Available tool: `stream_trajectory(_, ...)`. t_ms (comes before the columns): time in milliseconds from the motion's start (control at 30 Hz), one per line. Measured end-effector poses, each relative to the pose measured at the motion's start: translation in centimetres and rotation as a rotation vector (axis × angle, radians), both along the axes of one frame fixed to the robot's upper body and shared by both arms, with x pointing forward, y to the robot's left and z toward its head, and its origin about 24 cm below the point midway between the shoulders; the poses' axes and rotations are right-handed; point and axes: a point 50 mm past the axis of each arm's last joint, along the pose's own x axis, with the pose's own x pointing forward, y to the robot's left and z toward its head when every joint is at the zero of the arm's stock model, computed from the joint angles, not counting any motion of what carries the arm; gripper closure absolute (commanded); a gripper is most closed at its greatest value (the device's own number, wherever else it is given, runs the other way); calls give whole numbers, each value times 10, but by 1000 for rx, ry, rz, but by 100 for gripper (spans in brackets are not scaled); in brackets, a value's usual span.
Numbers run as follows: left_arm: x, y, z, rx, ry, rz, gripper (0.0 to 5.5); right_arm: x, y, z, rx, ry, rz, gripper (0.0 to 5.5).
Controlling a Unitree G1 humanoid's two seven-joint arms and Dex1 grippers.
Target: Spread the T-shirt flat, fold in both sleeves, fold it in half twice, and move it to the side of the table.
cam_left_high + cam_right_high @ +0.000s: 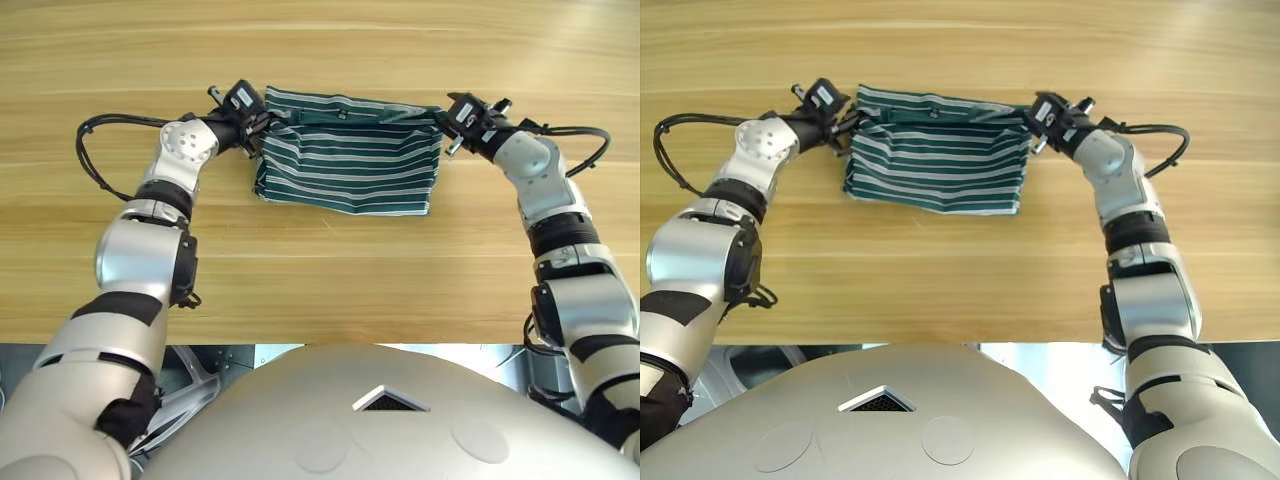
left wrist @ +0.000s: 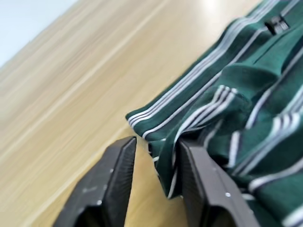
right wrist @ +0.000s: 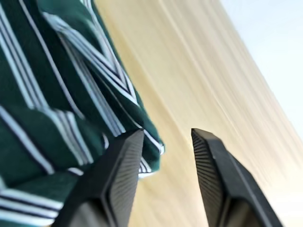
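1 folded T-shirt (image 1: 348,152), 1 table (image 1: 300,270); left claw (image 2: 157,141) + right claw (image 3: 166,132) both released at shirt's far corners.

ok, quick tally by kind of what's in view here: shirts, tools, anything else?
T-shirt, green with white stripes, partly folded: 1
tools: 2, the left tool and the right tool, both open, one at each end of the T-shirt's far edge
table, wooden: 1
total: 4
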Motion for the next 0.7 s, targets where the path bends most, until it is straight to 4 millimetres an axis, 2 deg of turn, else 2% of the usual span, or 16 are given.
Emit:
stream_trajectory(167,14,10,24,-297,-27,150,262,10,-7,8,236,15,-78,219)
stream_trajectory(233,21,15,32,-390,-59,272,249,17,-11,15,291,0,-120,191)
stream_trajectory(300,25,22,39,-545,-83,416,249,18,-13,12,312,19,-150,161)
stream_trajectory(367,28,28,47,-727,-121,479,249,16,-14,9,321,24,-152,126)
stream_trajectory(433,28,29,61,-866,-205,367,249,15,-14,17,317,-31,-99,78)
stream_trajectory(533,19,23,82,-849,-396,47,249,7,-20,19,202,-63,-21,23)
stream_trajectory(567,10,19,79,-795,-439,-59,249,1,-21,9,121,-32,7,14)
stream_trajectory(633,-12,11,58,-673,-459,-187,249,-12,-19,-12,-1,43,57,14)
stream_trajectory(667,-27,7,41,-615,-439,-233,249,-16,-19,-15,-41,47,76,14)
stream_trajectory(700,-34,6,36,-586,-445,-248,249,-16,-20,-14,-77,42,92,14)
